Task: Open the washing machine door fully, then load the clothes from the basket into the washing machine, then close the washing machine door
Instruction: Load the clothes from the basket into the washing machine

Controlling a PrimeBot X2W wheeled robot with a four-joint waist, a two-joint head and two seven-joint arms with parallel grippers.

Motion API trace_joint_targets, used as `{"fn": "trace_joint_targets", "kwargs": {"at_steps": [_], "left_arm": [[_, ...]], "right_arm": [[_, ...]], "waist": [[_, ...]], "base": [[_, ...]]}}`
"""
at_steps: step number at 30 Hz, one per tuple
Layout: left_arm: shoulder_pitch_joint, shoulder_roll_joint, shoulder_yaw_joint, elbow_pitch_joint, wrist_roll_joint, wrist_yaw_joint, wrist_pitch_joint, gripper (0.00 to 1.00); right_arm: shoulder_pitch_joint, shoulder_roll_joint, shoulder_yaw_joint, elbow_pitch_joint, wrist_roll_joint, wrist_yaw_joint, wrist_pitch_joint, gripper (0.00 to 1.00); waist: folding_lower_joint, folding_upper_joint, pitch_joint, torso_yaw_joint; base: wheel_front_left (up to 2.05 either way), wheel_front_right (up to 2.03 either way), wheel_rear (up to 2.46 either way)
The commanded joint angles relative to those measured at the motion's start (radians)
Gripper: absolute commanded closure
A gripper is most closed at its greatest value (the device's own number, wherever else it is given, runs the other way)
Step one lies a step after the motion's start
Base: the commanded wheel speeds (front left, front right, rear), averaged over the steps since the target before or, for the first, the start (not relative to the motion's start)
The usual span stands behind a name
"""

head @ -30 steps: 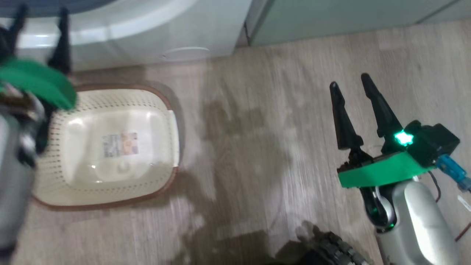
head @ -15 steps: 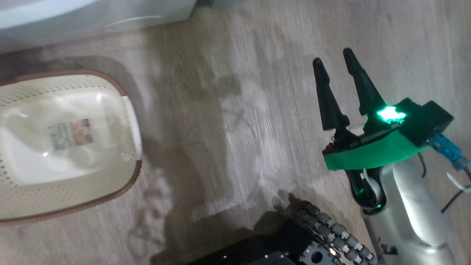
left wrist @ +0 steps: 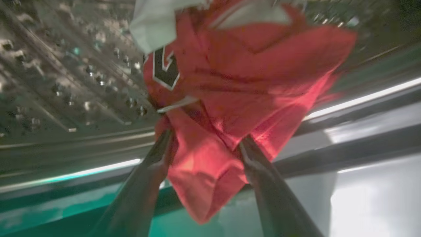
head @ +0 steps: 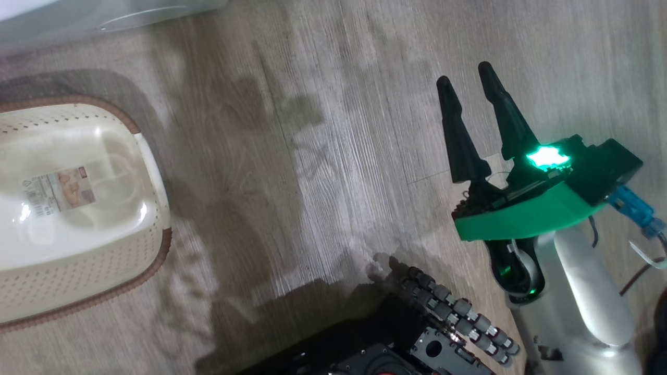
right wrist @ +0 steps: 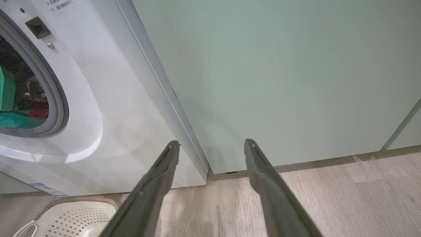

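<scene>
- Inside the drum [left wrist: 65,72], the left gripper [left wrist: 205,135] stood with fingers apart, the clothes [left wrist: 236,82] bunched between them.
- A clean withdrawal likely called for a straight pull-back, dragging no fabric out.
- The right gripper [head: 464,73] hung spread, carrying nothing, above the floor [head: 312,156].

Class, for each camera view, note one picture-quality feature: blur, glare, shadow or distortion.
Head view: slight motion blur, dark shadows across the floor, glare spots inside the basket. Left wrist view: dim, the red clothes and drum smeared. Right wrist view: sharp, evenly lit, a soft sheen on the washing machine.
</scene>
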Motion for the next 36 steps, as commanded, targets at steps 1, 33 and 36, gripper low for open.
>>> {"fn": "trace_joint_targets", "kwargs": {"at_steps": [1, 33, 36], "left_arm": [[-0.035, 0.061, 0.030, -0.021, 0.002, -0.002, 0.019, 0.08], [-0.211, 0.006, 0.092, 0.133, 0.009, 0.064, -0.371, 0.00], [-0.204, -0.020, 0.091, 0.160, -0.011, 0.054, -0.389, 0.00]], "right_arm": [[0.011, -0.004, 0.019, -0.031, 0.008, 0.000, -0.009, 0.00], [0.012, -0.004, 0.041, -0.052, 0.072, 0.000, -0.009, 0.00], [0.009, -0.004, 0.032, -0.049, 0.064, 0.000, -0.009, 0.00]], "waist": [[-0.0001, 0.0000, 0.001, -0.003], [-0.0001, 0.0000, 0.083, -0.087], [-0.0001, 0.0000, 0.064, -0.070]], "base": [[0.00, 0.00, 0.00], [0.00, 0.00, 0.00], [0.00, 0.00, 0.00]]}}
